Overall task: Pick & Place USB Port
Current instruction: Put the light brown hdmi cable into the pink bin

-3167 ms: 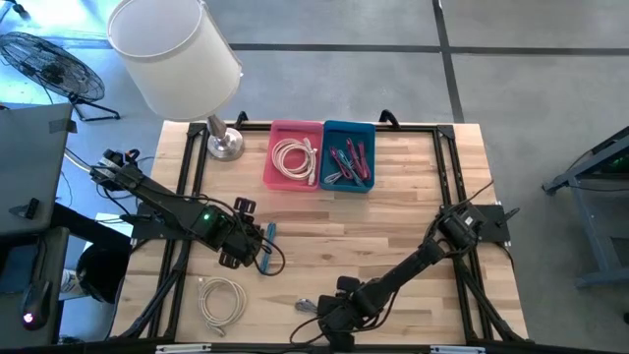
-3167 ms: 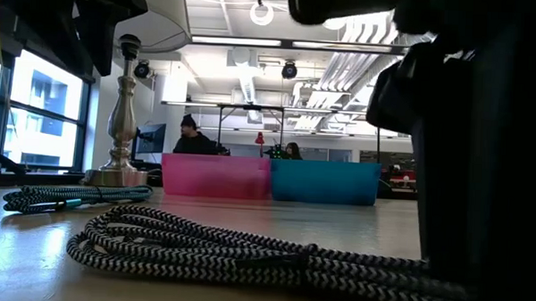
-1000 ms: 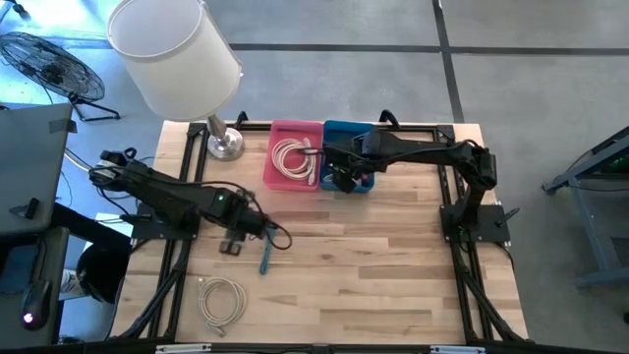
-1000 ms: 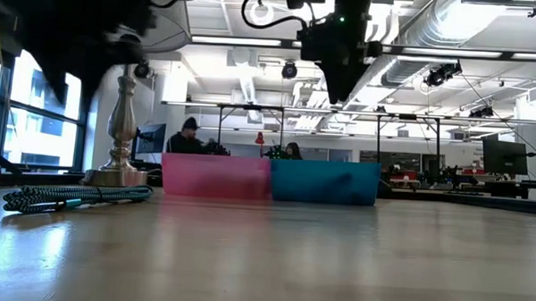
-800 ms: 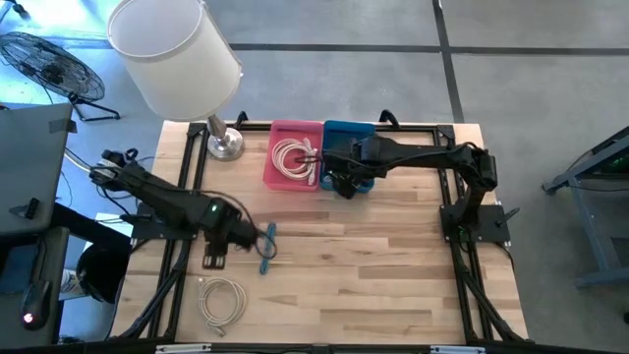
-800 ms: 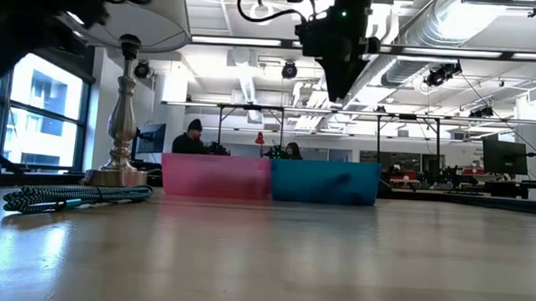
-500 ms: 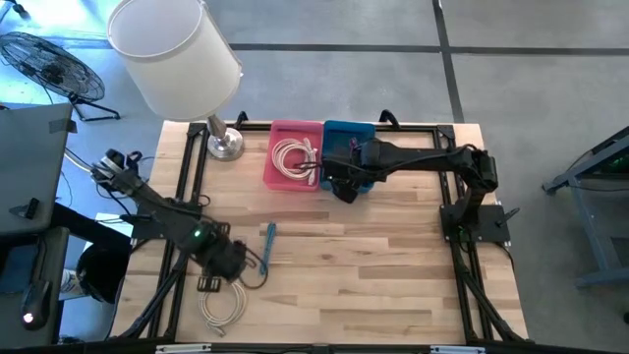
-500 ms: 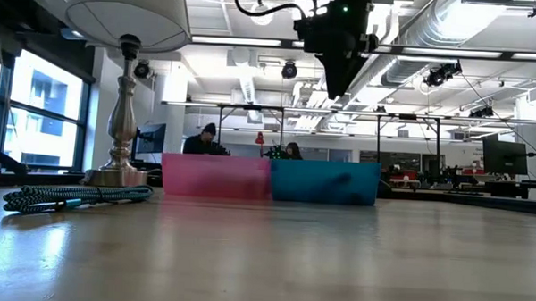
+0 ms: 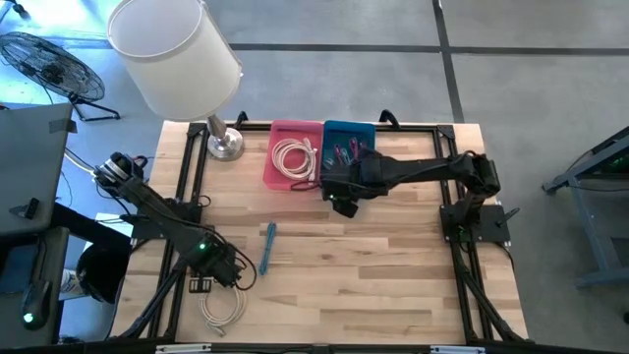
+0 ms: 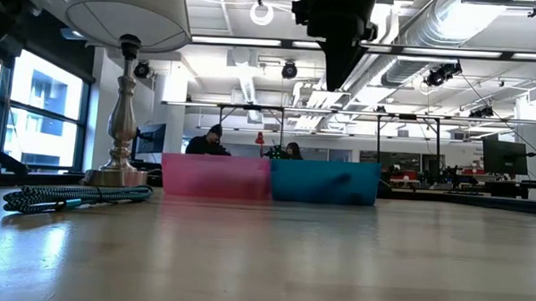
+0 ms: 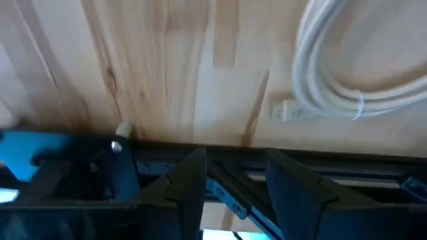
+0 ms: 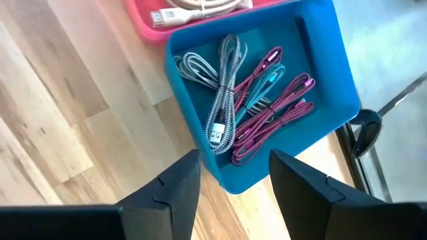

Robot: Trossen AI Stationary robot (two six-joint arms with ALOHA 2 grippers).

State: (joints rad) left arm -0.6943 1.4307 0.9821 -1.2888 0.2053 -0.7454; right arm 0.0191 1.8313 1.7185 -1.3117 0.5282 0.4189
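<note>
A teal-and-black braided USB cable (image 9: 267, 246) (image 10: 70, 195) lies flat on the wooden table, left of centre. A coiled white cable (image 9: 221, 303) (image 11: 353, 73) lies near the table's near-left corner. My left gripper (image 9: 202, 284) (image 11: 237, 187) hangs open over the table's left edge beside that coil, nothing between its fingers. My right gripper (image 9: 339, 202) (image 12: 233, 187) (image 10: 339, 37) hangs open above the near rim of the blue bin (image 9: 366, 184) (image 12: 320, 40), which holds several braided cables (image 12: 250, 100). The pink bin (image 9: 273, 157) beside it holds a white cable (image 9: 293, 155).
A table lamp (image 9: 224, 143) (image 10: 119, 118) stands at the far left corner, its shade (image 9: 172, 49) leaning over the edge. Black frame rails (image 11: 167, 163) run along the table's sides. People sit at desks in the room beyond the bins (image 10: 206, 141).
My left gripper has swung from over the teal cable toward the table's near-left, rolling as it went, and now hangs at the left edge by the white coil. My right gripper has risen from the table's near side to above the near rim of the blue bin. The cables lie still.
</note>
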